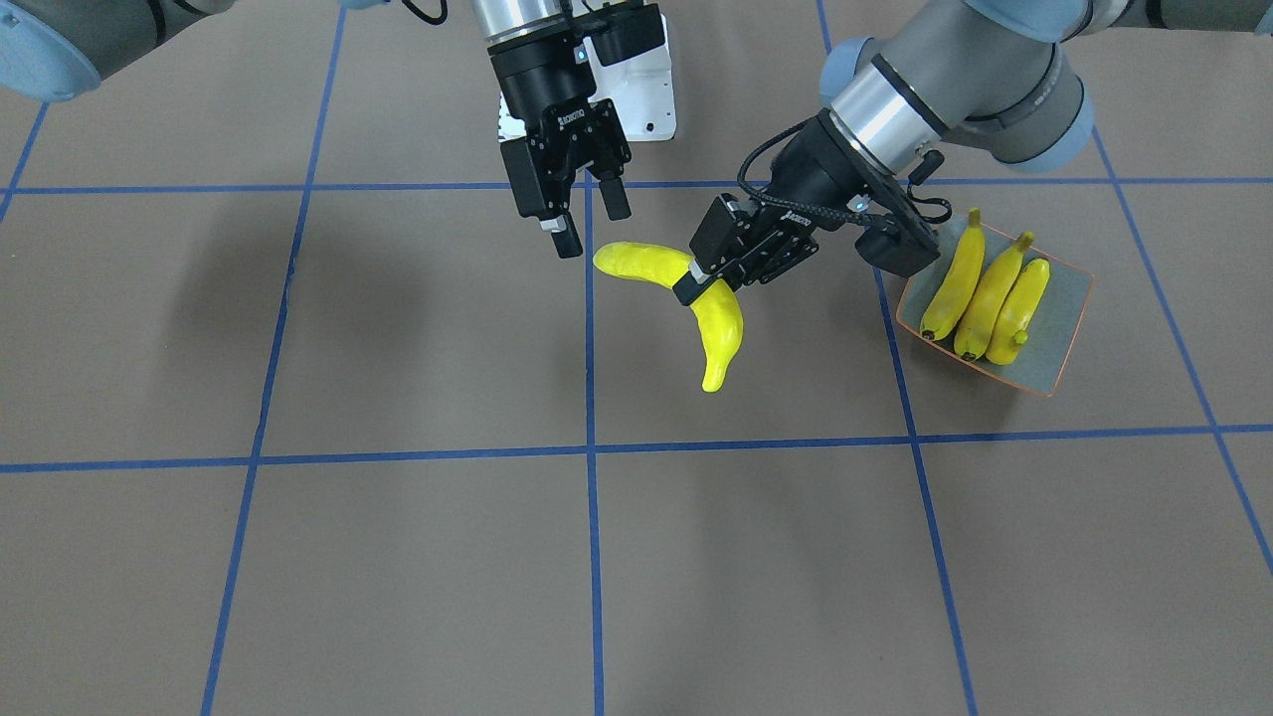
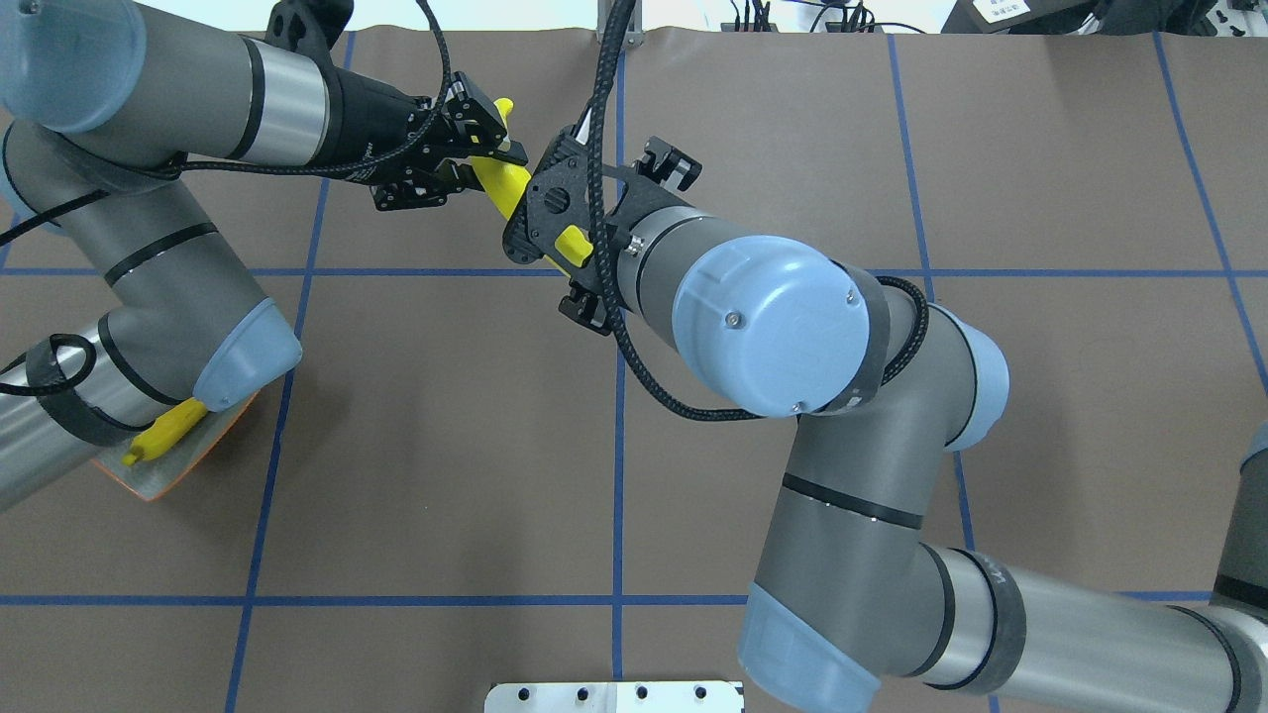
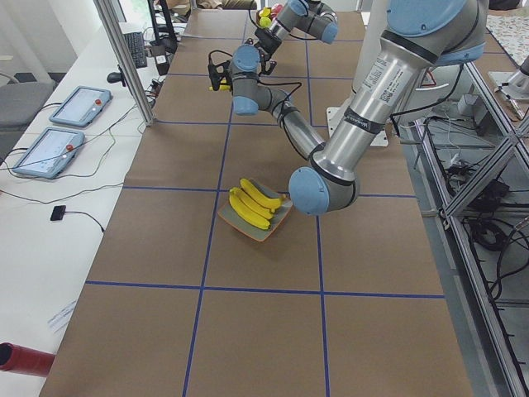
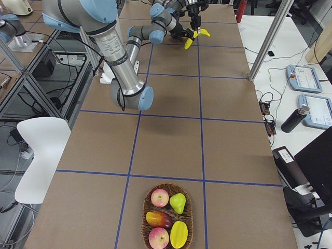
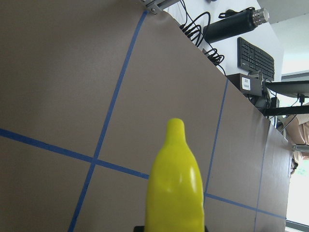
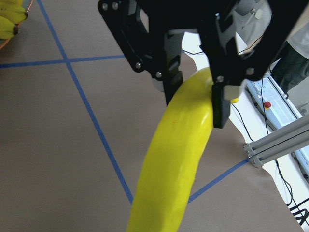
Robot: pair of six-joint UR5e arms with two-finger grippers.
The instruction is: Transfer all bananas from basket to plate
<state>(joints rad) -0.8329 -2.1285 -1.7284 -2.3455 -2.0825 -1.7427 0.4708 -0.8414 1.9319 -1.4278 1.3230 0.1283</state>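
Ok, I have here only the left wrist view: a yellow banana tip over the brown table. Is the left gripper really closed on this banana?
Observer: Yes. The front view shows the left gripper shut on the curved banana, near its middle.
Operator: And the right gripper, where is it?
Observer: The right gripper is open at the banana's other end and is not gripping it.
Operator: How many bananas are on the plate already?
Observer: Three bananas lie side by side on the plate.
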